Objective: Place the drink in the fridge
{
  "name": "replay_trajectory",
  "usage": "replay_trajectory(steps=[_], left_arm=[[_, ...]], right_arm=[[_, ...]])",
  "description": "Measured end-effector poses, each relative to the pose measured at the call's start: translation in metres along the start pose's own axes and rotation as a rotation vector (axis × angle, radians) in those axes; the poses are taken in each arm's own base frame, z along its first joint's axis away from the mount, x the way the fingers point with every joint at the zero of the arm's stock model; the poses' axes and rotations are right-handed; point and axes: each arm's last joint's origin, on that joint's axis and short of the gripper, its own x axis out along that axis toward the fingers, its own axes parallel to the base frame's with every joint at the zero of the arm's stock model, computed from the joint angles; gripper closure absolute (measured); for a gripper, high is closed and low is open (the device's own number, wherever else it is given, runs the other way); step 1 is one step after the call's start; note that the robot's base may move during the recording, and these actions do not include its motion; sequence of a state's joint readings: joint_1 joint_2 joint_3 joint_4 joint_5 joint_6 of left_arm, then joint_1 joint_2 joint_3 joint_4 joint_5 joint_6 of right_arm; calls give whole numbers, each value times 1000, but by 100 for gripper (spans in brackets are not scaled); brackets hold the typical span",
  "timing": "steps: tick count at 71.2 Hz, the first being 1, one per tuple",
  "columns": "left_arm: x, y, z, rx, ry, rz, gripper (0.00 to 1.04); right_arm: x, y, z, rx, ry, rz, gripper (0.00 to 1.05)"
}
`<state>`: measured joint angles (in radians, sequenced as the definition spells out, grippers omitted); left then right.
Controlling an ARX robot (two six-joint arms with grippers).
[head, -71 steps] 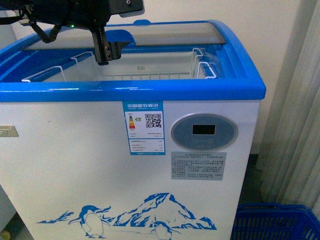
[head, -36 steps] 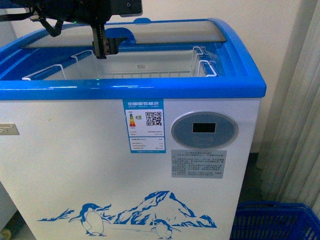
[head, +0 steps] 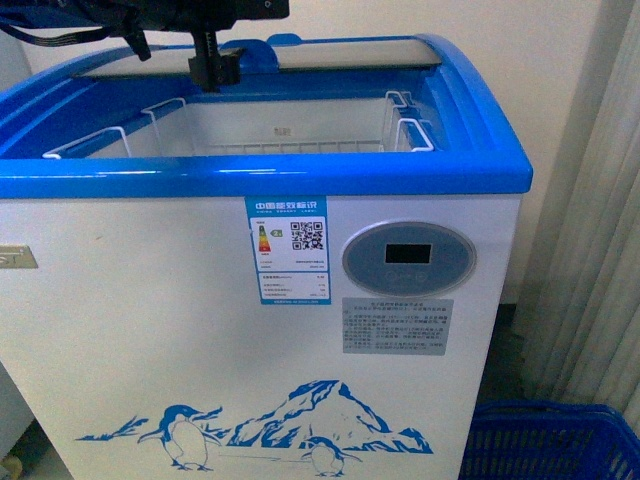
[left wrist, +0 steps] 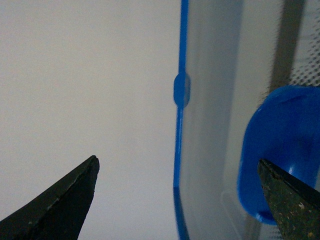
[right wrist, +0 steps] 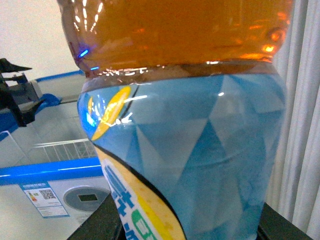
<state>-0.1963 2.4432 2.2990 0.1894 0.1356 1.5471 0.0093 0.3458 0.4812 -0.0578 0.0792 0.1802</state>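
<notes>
**Drink clamped in the right hand, away from the open fridge**

The right hand [right wrist: 187, 227] is seen only in its own wrist view, where it is closed on the drink [right wrist: 190, 125]. Dark fingers [right wrist: 100, 220] are pressed against both sides of the bottle's lower part. Amber liquid is seen above a blue faceted wrapper with yellow markings. The cap is out of frame. The fridge [right wrist: 45, 172] is seen behind the bottle, well apart from it, so the drink is outside it.

The left hand [head: 216, 78] is held above the far left part of the fridge [head: 300, 175], just beside the blue lid handle [head: 250, 58]. In the left wrist view its fingertips [left wrist: 65, 195] are spread wide and nothing is held between them.

The glass lid [head: 340, 52] is slid to the far side, and the near part of the top is left open. White wire baskets [head: 410, 130] are hung inside. A label [head: 287, 250] and an oval display [head: 408, 262] are set on the white front. A blue basket [head: 550, 445] is placed on the floor at the near right, below a pale curtain [head: 600, 200].
</notes>
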Motion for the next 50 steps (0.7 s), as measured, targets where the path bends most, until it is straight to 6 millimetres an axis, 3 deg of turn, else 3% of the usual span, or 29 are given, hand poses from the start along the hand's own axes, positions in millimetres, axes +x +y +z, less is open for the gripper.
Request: replay_trajectory(steps=[20,29,38,44,50], left_arm=[[-5,16,5,-270,181,94,8],[-26,27,11,-508,244,109,8],[-77,47,28,-805,255,88,8],[-139,58,50,-1037,196,55,8],[-182,58,60,-1136,179,40,8]], right_arm=[[0,0,0,0,0,0,67],[0,0,0,0,0,0,67],[0,0,0,0,0,0,67],[0,0,0,0,0,0,67],[0,0,0,0,0,0,67]])
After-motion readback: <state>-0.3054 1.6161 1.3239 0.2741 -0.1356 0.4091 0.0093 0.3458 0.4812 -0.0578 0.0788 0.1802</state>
